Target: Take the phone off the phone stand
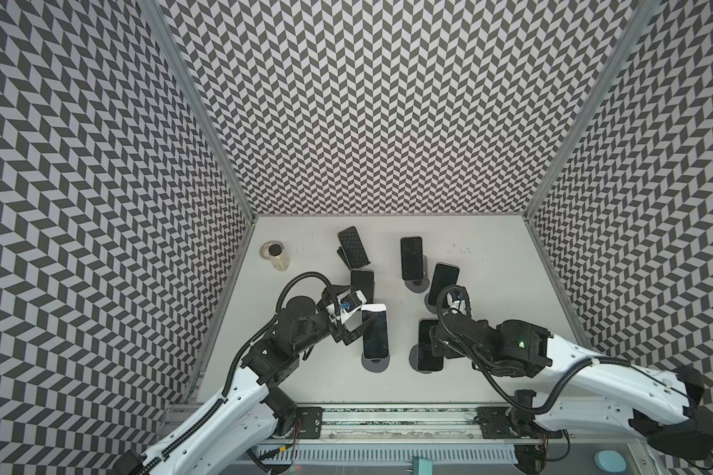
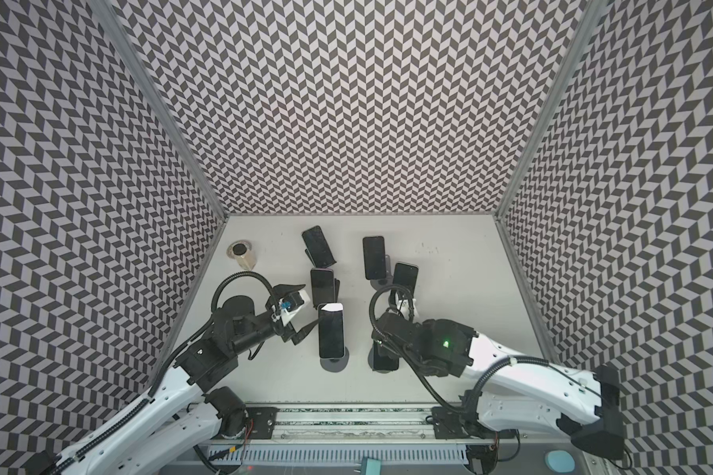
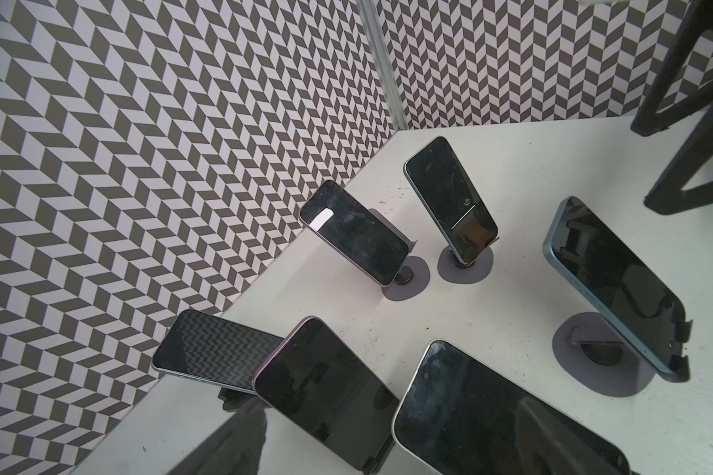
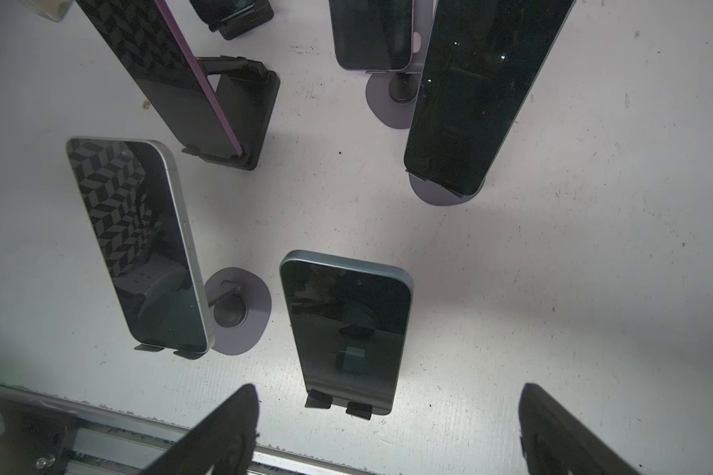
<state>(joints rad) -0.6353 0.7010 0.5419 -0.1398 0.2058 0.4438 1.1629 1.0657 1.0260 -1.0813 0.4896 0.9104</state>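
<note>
Six phones (image 1: 411, 258) lean on stands (image 1: 376, 364) on the table (image 1: 490, 267), at the lower centre of both top views. The left gripper (image 2: 310, 305) gapes empty beside the white-edged phone (image 2: 331, 331); the right gripper (image 4: 387, 388) gapes empty before the teal phone (image 4: 346, 329)

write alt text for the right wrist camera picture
The open right gripper hovers near a teal-edged phone propped on its stand, holding nothing. Several more dark-screened phones lean on stands around it on the white table.

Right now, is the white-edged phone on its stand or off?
On: white-edged phone leans back, bottom edge in the stand lips.
</note>
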